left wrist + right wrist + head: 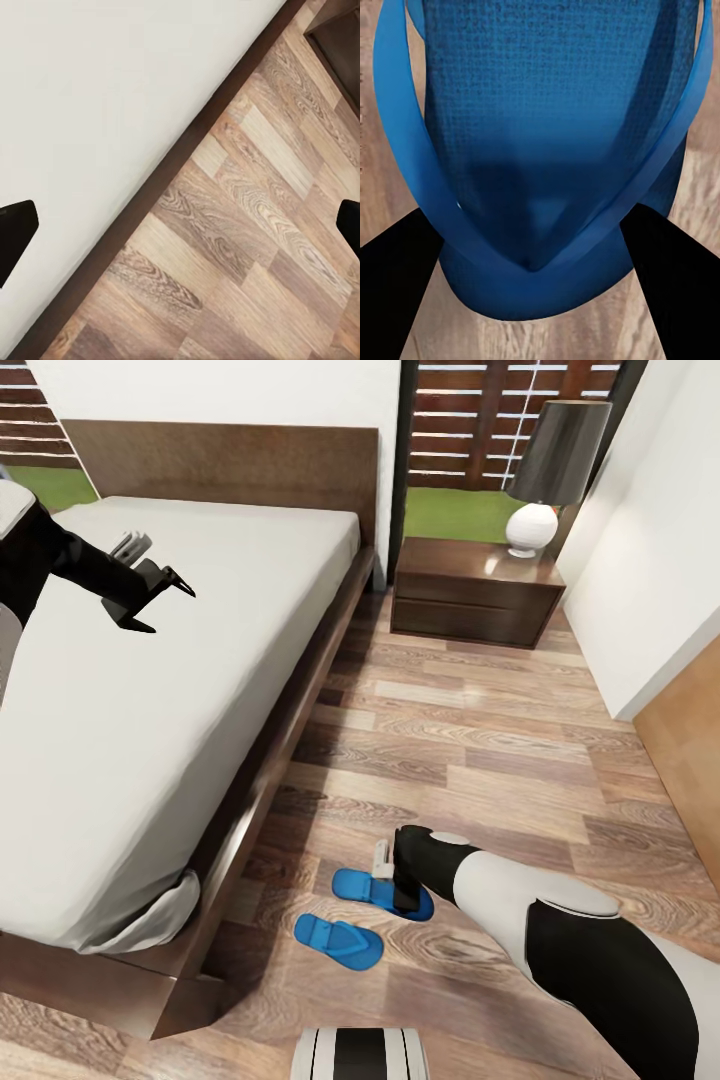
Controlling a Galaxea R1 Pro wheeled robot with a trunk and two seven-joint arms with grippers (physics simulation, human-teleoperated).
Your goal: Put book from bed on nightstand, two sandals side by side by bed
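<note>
**Right gripper at one sandal; book not accounted for**

At my right gripper (532, 247) is a bright blue flip-flop sandal (547, 127). In the right wrist view its toe strap meets in a V between the two dark fingertips (397, 285), which stand on either side of the sole's end. They appear to touch the sandal's sides, but I cannot tell whether the jaws are clamped on it.

In the head view this sandal (372, 888) is at the right gripper, with the brown wood-plank floor (480, 740) around it; whether it is being held I cannot tell. The second blue flip-flop (338, 940) lies just beside it, on the near side of the hand, roughly parallel but offset. Both are near the dark brown bed frame (300, 700).

My left gripper (160, 600) hangs over the off-white mattress (150, 700), fingers wide apart, holding nothing.

Beyond the right hand, against the far wall, stands the low dark-brown nightstand (470, 595) carrying a white-based lamp with a dark shade (545, 470). I see no book on its top.

Status, my judgement: sandals nearly paired beside the bed, alignment still to tidy. Book transfer unconfirmed.
</note>
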